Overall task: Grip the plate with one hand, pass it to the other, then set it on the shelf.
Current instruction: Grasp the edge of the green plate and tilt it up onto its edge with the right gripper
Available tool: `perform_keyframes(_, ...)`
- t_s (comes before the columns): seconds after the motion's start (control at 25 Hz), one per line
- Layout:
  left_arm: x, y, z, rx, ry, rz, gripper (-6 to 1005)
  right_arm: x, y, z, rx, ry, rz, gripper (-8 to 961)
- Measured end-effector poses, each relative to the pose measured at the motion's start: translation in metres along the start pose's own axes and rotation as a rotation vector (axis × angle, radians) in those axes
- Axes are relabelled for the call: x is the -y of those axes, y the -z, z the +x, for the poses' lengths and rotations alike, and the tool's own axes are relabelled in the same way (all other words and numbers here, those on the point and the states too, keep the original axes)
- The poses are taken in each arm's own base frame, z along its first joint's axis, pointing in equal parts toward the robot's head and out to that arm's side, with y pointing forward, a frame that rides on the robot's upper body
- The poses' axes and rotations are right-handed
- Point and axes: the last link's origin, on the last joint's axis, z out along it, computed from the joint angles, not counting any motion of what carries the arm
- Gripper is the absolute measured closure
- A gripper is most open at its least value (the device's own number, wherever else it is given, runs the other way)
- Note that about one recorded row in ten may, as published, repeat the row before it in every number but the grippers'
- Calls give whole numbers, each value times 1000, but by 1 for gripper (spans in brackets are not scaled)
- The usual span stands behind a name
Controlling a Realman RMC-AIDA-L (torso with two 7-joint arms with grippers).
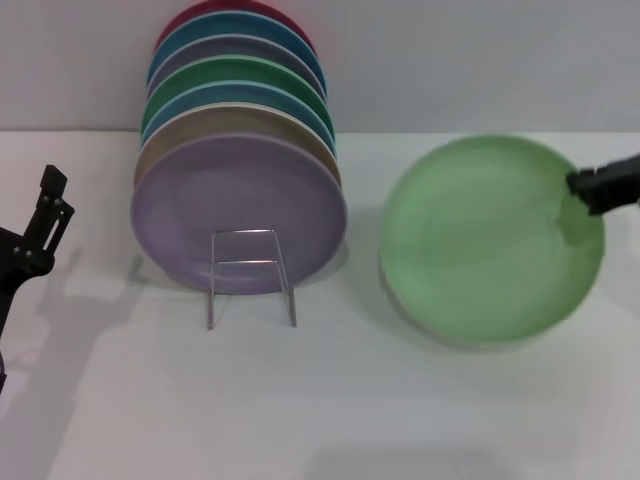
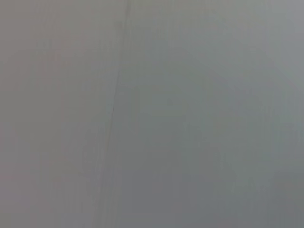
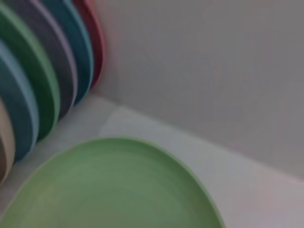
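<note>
The light pastel-green plate [image 1: 490, 240] is at the right of the head view, tilted up off the white table with its face toward me. My right gripper [image 1: 592, 192] reaches in from the right edge and is shut on the plate's right rim. The plate also fills the near part of the right wrist view [image 3: 109, 190]. The shelf [image 1: 250, 275], a thin silver wire rack, stands left of centre with its upright front loop before a row of plates. My left gripper [image 1: 45, 215] is at the far left edge, away from both. The left wrist view shows only a blank grey surface.
Several plates stand on edge in the rack: a lavender plate [image 1: 238, 212] in front, then beige, blue, a darker green plate [image 1: 240, 75] and others behind. They also show in the right wrist view [image 3: 38, 90]. A grey wall [image 1: 480, 60] runs behind the table.
</note>
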Motion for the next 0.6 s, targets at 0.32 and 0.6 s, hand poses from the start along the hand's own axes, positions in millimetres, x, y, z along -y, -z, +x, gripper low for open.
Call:
perform_keyframes(0.32,0,1,0,-1,3,1,221,-1,7,-9,153,68,125,933)
perform_keyframes(0.6,1,2,1,-4,4,3,222,4,8,-10,310,101,254,933)
